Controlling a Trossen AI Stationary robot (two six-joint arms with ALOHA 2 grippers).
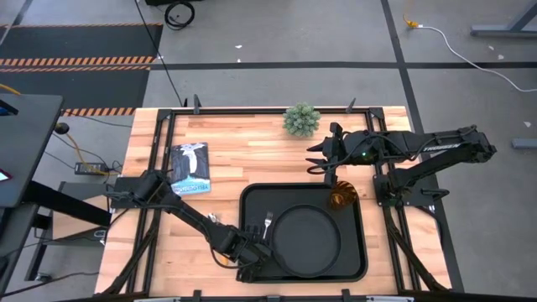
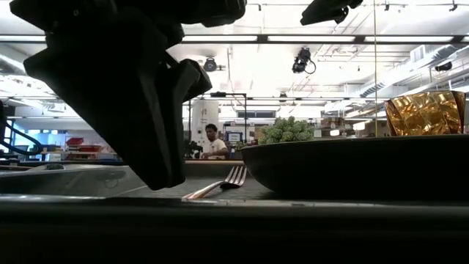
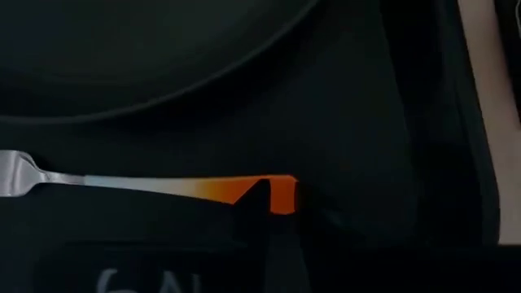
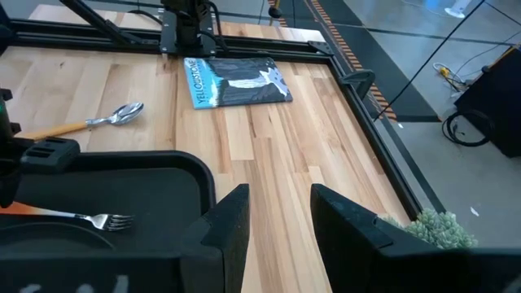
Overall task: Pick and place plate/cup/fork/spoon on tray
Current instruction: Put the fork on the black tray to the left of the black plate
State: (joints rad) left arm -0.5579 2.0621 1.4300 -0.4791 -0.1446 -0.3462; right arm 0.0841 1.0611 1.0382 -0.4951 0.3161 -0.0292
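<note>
My left gripper [image 1: 254,254] sits low at the handle end of the fork [image 1: 268,222] on the tray [image 1: 252,205] — whether it grips, I cannot tell. Beyond, the plate [image 1: 306,239] and the cup [image 1: 341,200] are already aboard. The spoon [image 4: 106,118] lies out on the table [image 1: 252,151], so my right gripper [image 4: 281,220] hovers with fingers spread — free for it.

Two dark jointed arms; right arm [image 1: 436,151] bears pale lettering, possibly brand name; right gripper [image 4: 281,232] fingers blocky, matte black.

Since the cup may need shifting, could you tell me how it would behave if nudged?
The cup looks small and translucent, so probably light and easily slid. Standing upright in a corner of the tray, it might tip against the rim. Its faceted wall may aid grip.
</note>
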